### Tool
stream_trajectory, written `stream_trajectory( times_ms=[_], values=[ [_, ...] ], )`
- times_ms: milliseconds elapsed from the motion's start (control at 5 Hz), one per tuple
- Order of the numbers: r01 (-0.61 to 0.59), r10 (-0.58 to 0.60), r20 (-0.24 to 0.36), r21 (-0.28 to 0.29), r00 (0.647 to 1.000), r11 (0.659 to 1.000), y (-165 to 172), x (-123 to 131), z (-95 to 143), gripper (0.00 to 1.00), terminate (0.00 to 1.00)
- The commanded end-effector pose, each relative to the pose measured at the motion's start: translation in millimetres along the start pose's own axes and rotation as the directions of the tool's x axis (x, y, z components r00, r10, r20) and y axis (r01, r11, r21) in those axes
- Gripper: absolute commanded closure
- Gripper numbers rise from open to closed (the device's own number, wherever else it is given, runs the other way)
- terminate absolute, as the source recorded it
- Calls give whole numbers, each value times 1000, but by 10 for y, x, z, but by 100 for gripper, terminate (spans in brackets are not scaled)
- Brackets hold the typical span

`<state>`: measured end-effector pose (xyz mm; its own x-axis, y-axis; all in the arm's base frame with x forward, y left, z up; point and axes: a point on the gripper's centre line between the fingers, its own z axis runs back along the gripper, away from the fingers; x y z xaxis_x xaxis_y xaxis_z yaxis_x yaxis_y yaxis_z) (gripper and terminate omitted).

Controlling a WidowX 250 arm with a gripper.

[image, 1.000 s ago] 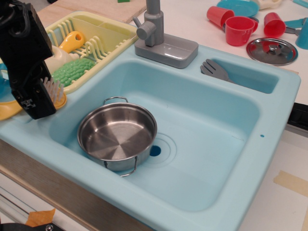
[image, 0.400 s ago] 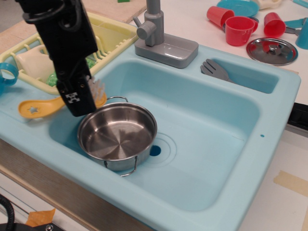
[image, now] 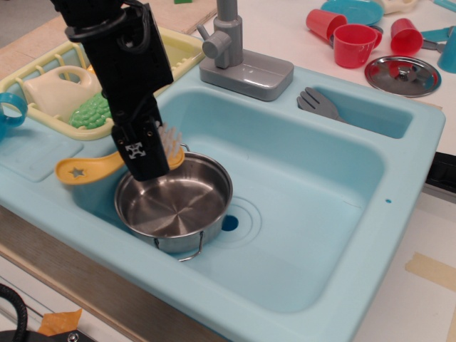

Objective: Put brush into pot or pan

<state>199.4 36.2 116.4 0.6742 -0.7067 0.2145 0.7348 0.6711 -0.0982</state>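
Observation:
The shiny steel pot (image: pixel 174 204) with two wire loop handles stands in the blue sink (image: pixel 299 185), at its front left. My black gripper (image: pixel 148 158) is shut on the yellow-orange brush (image: pixel 92 169) and holds it over the pot's left rim. The brush's white bristles (image: pixel 170 140) stick up just right of the fingers, above the rim. Its broad handle with the star mark reaches left over the sink's edge. The brush head is mostly hidden by the gripper.
A yellow dish rack (image: pixel 75 78) at the back left holds a green bumpy scrubber (image: pixel 92 110) and a cream jug (image: pixel 57 89). The grey faucet (image: pixel 235 57) stands behind the sink. A grey fork (image: pixel 320 105) lies in the side basin. Red cups (image: pixel 353 44) and a steel lid (image: pixel 402 75) sit at the back right.
My gripper has carried the brush to the right, from over the sink's left rim to above the pot's left edge. The pot has not moved.

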Motion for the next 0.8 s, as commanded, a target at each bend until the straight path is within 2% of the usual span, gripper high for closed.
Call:
stream_trajectory(
  times_ms=[0,400,600],
  values=[
    [87,-84,53,-56,995,995,50,61,-50,0,0],
    [87,-84,53,-56,995,995,50,61,-50,0,0],
    [87,-84,53,-56,995,995,50,61,-50,0,100]
  ],
)
